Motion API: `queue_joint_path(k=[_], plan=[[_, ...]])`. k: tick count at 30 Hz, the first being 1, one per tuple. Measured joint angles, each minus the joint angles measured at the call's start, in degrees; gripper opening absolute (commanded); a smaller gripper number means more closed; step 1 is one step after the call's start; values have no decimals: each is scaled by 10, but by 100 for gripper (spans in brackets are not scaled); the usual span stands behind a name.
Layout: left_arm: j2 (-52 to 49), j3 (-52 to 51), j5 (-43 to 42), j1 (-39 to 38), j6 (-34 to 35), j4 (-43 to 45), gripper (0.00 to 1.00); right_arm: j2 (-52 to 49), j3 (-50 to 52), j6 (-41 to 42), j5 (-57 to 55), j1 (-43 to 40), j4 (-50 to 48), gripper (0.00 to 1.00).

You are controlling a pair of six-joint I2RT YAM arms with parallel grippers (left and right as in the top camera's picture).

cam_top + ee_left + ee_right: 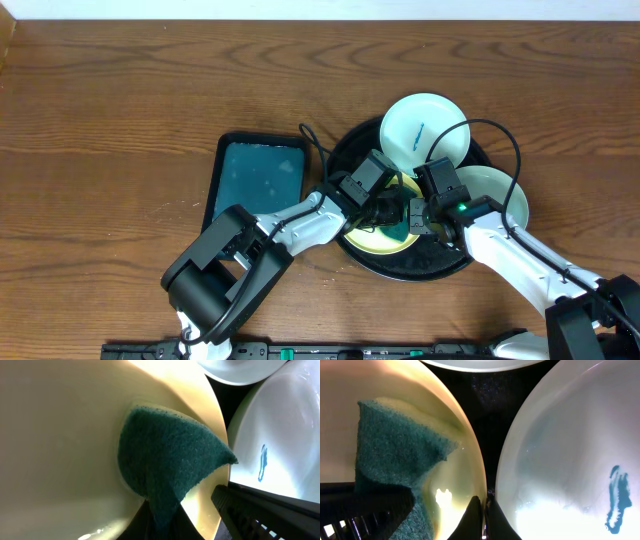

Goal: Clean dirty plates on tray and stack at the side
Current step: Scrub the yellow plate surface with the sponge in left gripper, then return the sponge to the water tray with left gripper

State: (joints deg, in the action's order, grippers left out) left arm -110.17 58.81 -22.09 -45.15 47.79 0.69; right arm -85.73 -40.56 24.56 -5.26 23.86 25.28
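Note:
The black round tray (pixel 440 262) holds three plates. A mint plate (pixel 425 125) with a blue smear lies at its far side, and a second mint plate (pixel 505 195) lies at its right. The second one also shows a blue smear in the right wrist view (pixel 570 450). The yellow plate (pixel 362 240) lies at the near left. My left gripper (pixel 385 212) is shut on a green sponge (pixel 170 460) and presses it onto the yellow plate (pixel 60 435). My right gripper (pixel 483 506) is shut on the yellow plate's rim (pixel 470 460), between it and the mint plate.
A dark teal rectangular tray (pixel 260 180) lies on the wooden table, left of the black tray. Both arms cross over the black tray's near half. Black cables loop over the far plate.

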Motion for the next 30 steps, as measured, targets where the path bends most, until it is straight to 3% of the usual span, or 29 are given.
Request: queue_joint_path(k=[8, 14, 25, 30], plan=[[22, 29, 94, 7, -29, -149, 7, 0, 0, 0, 27, 2, -2, 1], [46, 36, 259, 32, -47, -261, 7, 0, 0, 0, 44, 2, -2, 1], [48, 94, 323, 31, -89, -388, 8, 0, -2, 0, 58, 3, -1, 1], [123, 97, 358, 50, -92, -460, 8, 0, -2, 0, 52, 3, -1, 1]])
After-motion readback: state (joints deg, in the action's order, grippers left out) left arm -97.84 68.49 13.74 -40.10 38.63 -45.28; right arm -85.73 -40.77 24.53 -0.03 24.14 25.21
